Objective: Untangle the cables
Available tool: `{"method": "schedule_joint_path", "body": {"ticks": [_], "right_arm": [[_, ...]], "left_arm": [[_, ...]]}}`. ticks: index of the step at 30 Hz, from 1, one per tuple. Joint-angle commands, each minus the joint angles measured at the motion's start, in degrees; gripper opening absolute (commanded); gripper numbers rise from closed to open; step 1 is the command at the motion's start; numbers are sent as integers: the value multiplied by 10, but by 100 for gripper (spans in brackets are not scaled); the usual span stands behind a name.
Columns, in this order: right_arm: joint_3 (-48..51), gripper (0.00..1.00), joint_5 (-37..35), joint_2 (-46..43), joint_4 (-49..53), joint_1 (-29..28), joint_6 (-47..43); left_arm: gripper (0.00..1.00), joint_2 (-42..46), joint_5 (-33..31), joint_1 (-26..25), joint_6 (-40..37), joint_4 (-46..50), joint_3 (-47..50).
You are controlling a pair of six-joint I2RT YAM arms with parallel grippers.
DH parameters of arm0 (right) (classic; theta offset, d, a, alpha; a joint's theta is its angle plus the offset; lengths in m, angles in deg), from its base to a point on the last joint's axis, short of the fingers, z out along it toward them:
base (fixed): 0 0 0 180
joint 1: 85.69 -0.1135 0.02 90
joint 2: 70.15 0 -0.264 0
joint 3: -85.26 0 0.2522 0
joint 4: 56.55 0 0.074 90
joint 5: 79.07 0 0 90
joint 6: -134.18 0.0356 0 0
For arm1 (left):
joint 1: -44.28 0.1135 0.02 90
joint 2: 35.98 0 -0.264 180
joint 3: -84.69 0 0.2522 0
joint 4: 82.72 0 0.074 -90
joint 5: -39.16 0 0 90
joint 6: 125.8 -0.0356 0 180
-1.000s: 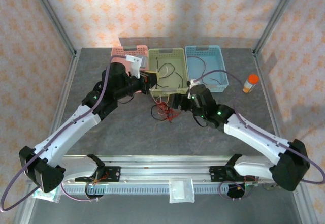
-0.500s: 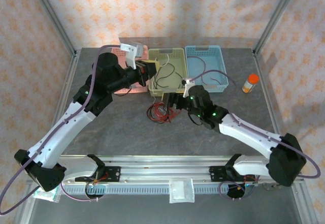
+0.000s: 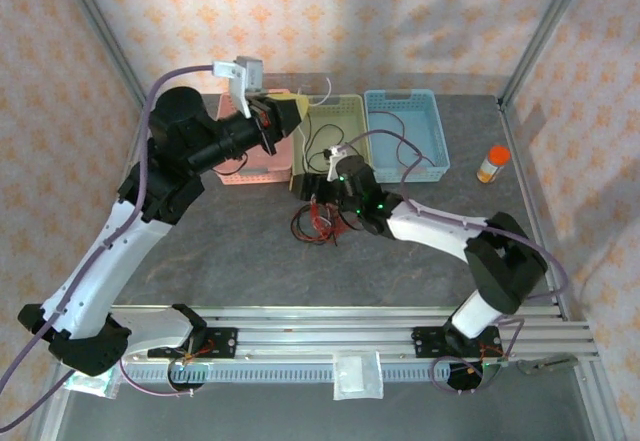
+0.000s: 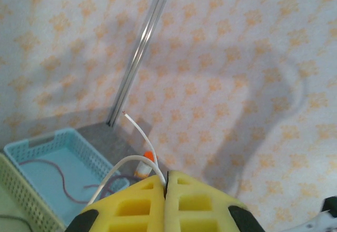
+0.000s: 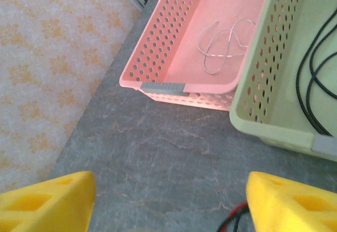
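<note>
My left jaws are clamped on a white cable (image 4: 129,159), held high. My right jaws are apart over the tangle (image 3: 315,223). The thin cable could slip free.

Illumination is bright and diffuse. Soft shadows are cast on the wallpapered wall (image 4: 274,95) and the grey tabletop (image 3: 250,261).

Pale walls (image 3: 400,21) papered with a small orange floral pattern close in the back and both sides, with slanting metal posts (image 3: 102,36) at the corners. The worktop (image 3: 250,261) is grey and marbled, with a silver rail (image 3: 330,323) along its near edge.
</note>
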State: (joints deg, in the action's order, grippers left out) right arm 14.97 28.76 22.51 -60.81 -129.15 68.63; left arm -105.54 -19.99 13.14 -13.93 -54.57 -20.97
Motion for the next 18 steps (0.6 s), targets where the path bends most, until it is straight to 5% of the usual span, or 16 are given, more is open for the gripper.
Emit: {"method": "schedule_joint_path", "body": {"ticks": [1, 8, 18], "right_arm": [[-25, 70, -24, 32, -32, -5, 28], [-22, 65, -23, 74, -39, -9, 55], [31, 60, -41, 81, -47, -20, 83]], "left_arm": [[0, -8, 7, 2, -2, 19, -58], [0, -52, -18, 2, -29, 77, -199], [0, -124, -143, 11, -56, 139, -390]]}}
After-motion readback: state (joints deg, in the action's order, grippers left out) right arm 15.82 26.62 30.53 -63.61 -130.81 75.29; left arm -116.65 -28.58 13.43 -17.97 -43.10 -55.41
